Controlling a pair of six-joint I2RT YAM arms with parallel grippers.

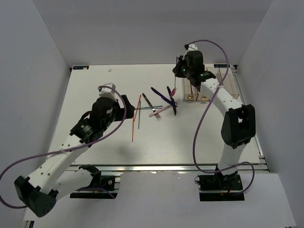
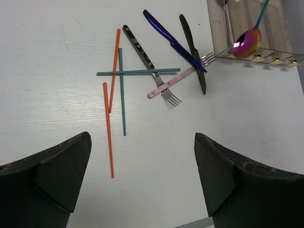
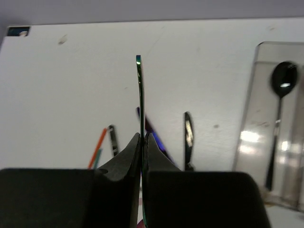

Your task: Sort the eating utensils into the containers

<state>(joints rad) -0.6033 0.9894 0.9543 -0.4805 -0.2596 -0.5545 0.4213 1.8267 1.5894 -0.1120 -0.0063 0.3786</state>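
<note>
Cutlery lies mostly loose on the tabletop [image 1: 95, 90], while the right pincer [image 3: 142, 138] is pressed together on the handle of the iridescent spoon [image 2: 247, 42]. It dangles bowl-down by the near end of the clear containers [image 2: 216, 33], likely for lowering in beside the black spoon [image 3: 281, 90]. The left pincer [image 2: 141, 142] hovers spread wide high up and to the left of the orange chopsticks [image 2: 109, 128], not lined up for a pick.

One overhead view, two close wrist views.
Overhead looks down on white flat table [image 1: 123, 76]; wrist views share iridescent blue-handled spoon [image 2: 247, 42].
</note>
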